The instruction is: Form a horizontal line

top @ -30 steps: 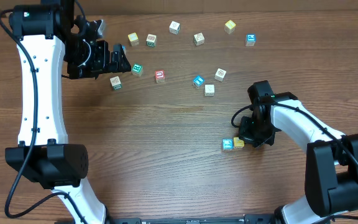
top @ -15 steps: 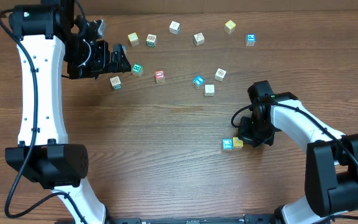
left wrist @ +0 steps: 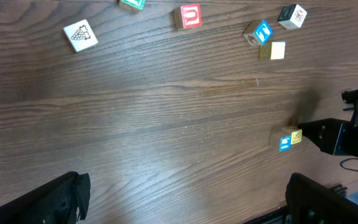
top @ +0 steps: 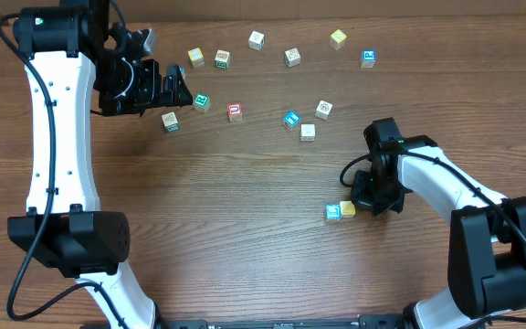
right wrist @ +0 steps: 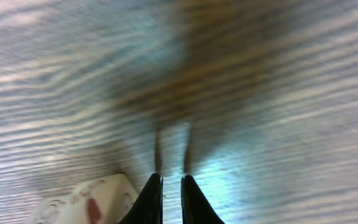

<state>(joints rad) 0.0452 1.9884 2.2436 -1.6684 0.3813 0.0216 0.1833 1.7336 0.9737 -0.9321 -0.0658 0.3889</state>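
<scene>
The horizontal line is a short row of two touching cubes: a teal-topped cube [top: 334, 212] and a yellow cube [top: 348, 209] at the table's front right. The pair also shows in the left wrist view [left wrist: 288, 140]. My right gripper [top: 365, 205] is shut and empty, low on the table, its tips against the yellow cube's right side. In the right wrist view the fingers [right wrist: 171, 190] are nearly together, with a pale cube [right wrist: 86, 200] just to their left. My left gripper [top: 179, 89] is open and empty, raised at the back left; its fingers [left wrist: 185, 199] are spread wide.
Loose single cubes lie across the back: a red one [top: 235, 111], a green-white one [top: 202, 101], a white one [top: 170, 121], a blue one [top: 291, 119], a plain one [top: 308, 132] and several more along the far edge.
The yellow and teal cubes have shifted slightly left with my right gripper behind them. The left arm has not moved.
</scene>
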